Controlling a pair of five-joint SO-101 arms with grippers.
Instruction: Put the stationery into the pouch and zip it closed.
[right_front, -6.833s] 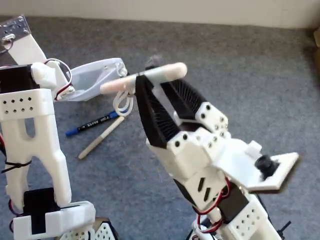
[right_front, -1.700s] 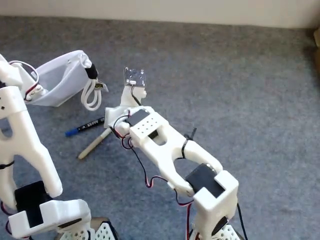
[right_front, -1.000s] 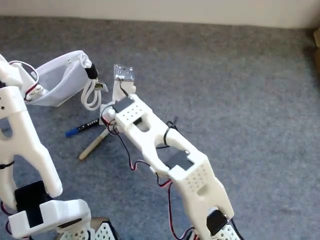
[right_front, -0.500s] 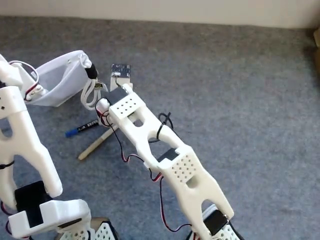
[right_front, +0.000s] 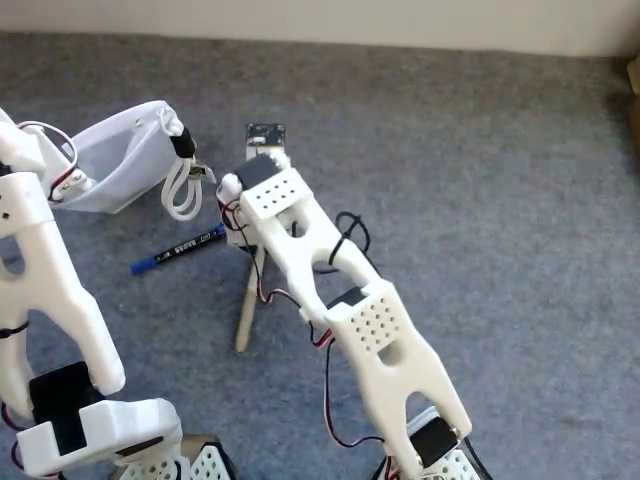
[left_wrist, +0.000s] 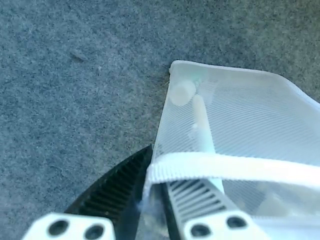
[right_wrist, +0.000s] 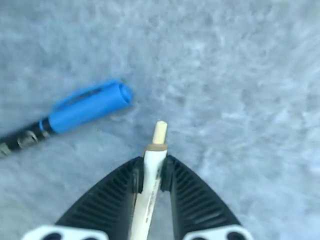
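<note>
The white mesh pouch (right_front: 120, 160) hangs at the back left, mouth open, with my left gripper (left_wrist: 157, 165) shut on its woven rim. A white pen (left_wrist: 200, 125) lies inside the pouch (left_wrist: 250, 120). My right gripper (right_wrist: 152, 161) is shut on the beige pen (right_wrist: 159, 135), whose tip sticks out past the fingers. In the high view the beige pen (right_front: 247, 300) slants down from under the right wrist toward the front. A blue-capped black pen (right_front: 180, 248) lies on the carpet between pouch and right arm; its cap (right_wrist: 90, 106) is just beyond the right gripper.
Grey carpet (right_front: 480, 180) covers the whole floor, with open room to the right. A white cord loop (right_front: 185, 195) dangles from the pouch's end. The left arm's base (right_front: 90, 430) stands at the front left and the right arm's base (right_front: 430, 440) at the front middle.
The right arm has come far down to the carpet and closed on the beige pen. The pen has swung from lying diagonally beside the blue pen to pointing toward the front. The left arm and pouch shifted to the left.
</note>
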